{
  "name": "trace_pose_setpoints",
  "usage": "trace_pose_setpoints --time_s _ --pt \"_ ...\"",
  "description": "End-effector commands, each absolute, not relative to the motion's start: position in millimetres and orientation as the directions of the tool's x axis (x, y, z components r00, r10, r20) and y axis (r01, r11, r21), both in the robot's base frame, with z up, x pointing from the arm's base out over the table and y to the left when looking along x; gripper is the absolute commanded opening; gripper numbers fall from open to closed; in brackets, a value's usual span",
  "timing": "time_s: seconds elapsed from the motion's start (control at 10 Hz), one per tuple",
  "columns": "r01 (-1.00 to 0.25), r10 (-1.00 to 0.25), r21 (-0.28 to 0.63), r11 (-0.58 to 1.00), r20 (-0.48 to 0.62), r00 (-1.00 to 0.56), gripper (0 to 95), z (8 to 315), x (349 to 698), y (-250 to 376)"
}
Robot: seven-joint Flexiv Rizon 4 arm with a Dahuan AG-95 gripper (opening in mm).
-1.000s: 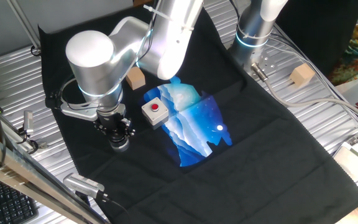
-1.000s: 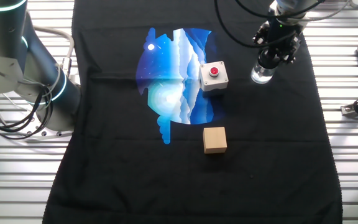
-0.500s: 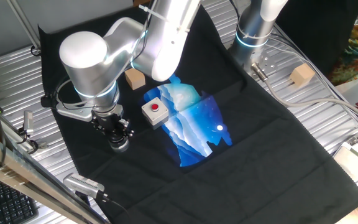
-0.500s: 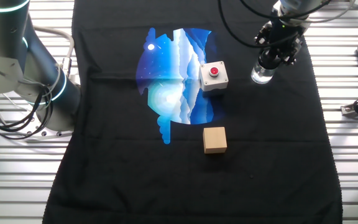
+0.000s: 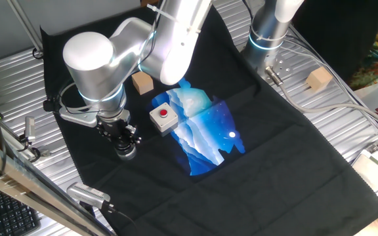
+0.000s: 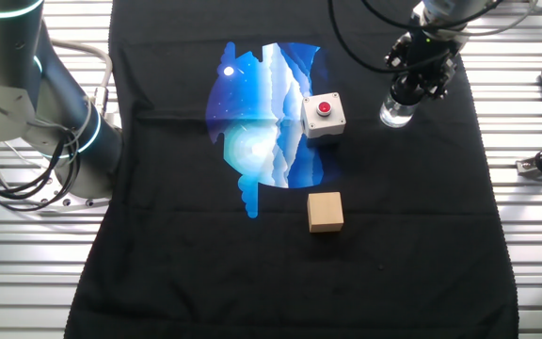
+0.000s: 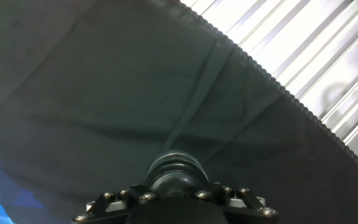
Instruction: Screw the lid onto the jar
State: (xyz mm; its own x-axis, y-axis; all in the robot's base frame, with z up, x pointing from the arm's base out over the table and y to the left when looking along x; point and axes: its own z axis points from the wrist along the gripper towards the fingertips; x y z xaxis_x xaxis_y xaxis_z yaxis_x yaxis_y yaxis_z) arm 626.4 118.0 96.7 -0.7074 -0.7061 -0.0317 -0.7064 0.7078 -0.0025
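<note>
Swung slightly round at the elbow over the last second, with claw [image 6: 414, 83] kept in place above the jar [image 6: 398, 113]. Clenched on the lid [image 7: 176, 172], seated atop the jar directly beneath. Probably mid-twist, threads engaging. Red-button box [image 6: 323, 115] just beside, untouched.

Black cloth [image 6: 393, 235] is covering the ribbed silver surface [image 6: 534, 264], showing a blue-and-white splash print [image 6: 262, 122]. White box [image 6: 323, 116] is sporting a red button, cube [image 6: 326, 211] is looking tan.
</note>
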Motion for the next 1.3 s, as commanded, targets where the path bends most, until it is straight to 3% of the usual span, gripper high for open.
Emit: trace_pose_setpoints --time_s 0.1,1.3 --pt "-0.684 -0.683 -0.004 0.730 -0.033 -0.729 0.0 97.6 626.2 117.8" --pt "-0.581 -0.581 -0.015 0.814 -0.050 -0.812 0.0 97.3 626.7 116.3"
